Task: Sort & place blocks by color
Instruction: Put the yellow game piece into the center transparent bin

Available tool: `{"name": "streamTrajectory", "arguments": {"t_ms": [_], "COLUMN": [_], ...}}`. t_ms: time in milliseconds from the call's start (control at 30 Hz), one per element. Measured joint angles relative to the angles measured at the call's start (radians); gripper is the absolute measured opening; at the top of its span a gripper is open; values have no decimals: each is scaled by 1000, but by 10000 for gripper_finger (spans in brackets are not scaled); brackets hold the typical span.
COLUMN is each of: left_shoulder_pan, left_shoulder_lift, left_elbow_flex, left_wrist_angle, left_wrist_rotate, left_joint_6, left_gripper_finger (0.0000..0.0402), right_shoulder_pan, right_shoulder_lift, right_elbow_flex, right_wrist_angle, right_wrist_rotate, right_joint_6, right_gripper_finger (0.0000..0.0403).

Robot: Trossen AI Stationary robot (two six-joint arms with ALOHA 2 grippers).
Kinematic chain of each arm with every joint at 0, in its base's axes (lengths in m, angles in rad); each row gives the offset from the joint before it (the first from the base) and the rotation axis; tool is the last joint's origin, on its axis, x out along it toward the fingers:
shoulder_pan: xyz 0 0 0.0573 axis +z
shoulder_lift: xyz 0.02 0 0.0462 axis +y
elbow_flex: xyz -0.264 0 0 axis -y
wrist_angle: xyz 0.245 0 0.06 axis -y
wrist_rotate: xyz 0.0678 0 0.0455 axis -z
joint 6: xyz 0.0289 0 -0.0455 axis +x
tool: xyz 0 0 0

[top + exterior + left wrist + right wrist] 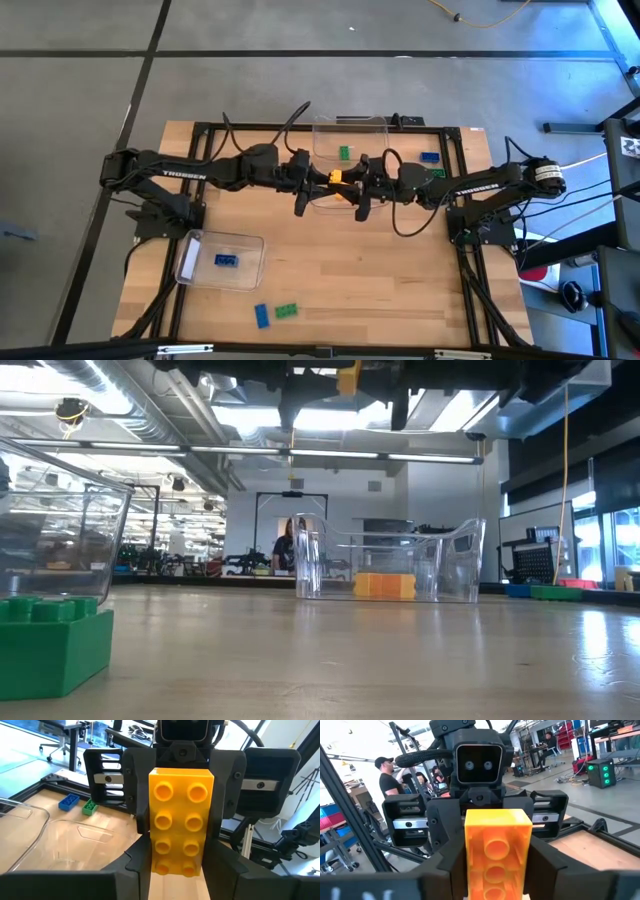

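Observation:
A yellow-orange brick (336,178) hangs in the air over the table's middle, between my left gripper (322,181) and my right gripper (353,184), which face each other and are both shut on it. Under them, another yellow-orange brick (385,586) lies in a clear bin (440,565). A green brick (344,153) lies in the far clear bin (372,128), and a blue brick (226,260) in the near-left bin (250,268). Loose on the table are a blue (261,315) and a green brick (287,310) near the front, and a blue (430,158) and a green one (437,172) at far right. My left gripper (180,867) pinches the yellow-orange brick (177,857) across its width between its two fingers, from the studded side, coming level from the table's left. The brick is lifted clear, standing upright. My right gripper (496,870) pinches the brick between its two fingers from the hollow underside, level from the table's right, across the brick's length.
Black frame rails (300,128) run round the wooden table top. The front middle and front right of the table are bare wood. People stand in the room beyond the table.

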Motion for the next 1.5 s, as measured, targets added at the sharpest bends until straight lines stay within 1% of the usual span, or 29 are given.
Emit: {"name": "streamTrajectory", "arguments": {"t_ms": [100,200,300,367,467,600,700,800,867,967,1067,1133,1267,1367,1500], "left_shoulder_pan": [-1,9,31,52,86,123,125,123,123,123,123,123,122,122,122], "left_shoulder_lift": [0,-1,-24,-44,-104,-210,-284,-357,-402,-459,-497,-506,-505,-505,-505], "left_elbow_flex": [1,1,1,1,1,1,-4,-52,-104,-194,-250,-260,-261,-261,-260], "left_wrist_angle": [2,-8,-39,-85,-169,-295,-342,-332,-314,-206,-146,-149,-127,-119,-120], "left_wrist_rotate": [-14,-16,-10,12,15,-40,-99,-135,-152,-163,-183,-202,-205,-211,-235], "left_joint_6": [-12,-37,-44,-37,-5,64,109,125,112,52,19,18,17,17,15], "left_gripper_finger": [128,170,218,241,263,269,266,265,265,265,265,265,265,266,266], "right_shoulder_pan": [-1,-14,-43,-68,-107,-137,-137,-130,-119,-110,-110,-110,-111,-110,-127], "right_shoulder_lift": [-9,-25,-48,-79,-150,-256,-332,-396,-426,-450,-454,-452,-424,-343,-164], "right_elbow_flex": [0,1,1,1,1,1,1,0,0,0,0,0,8,76,222], "right_wrist_angle": [-12,-47,-78,-135,-283,-524,-674,-786,-822,-828,-817,-815,-812,-897,-1054], "right_wrist_rotate": [-2,-14,-52,-77,-101,-106,-106,-103,-87,-64,-60,-60,-60,-45,-45], "right_joint_6": [1,-3,-5,-12,-58,-79,-81,-79,-79,-82,-82,-81,-50,-34,-76], "right_gripper_finger": [143,143,143,143,143,143,144,143,143,143,143,143,143,143,143]}}
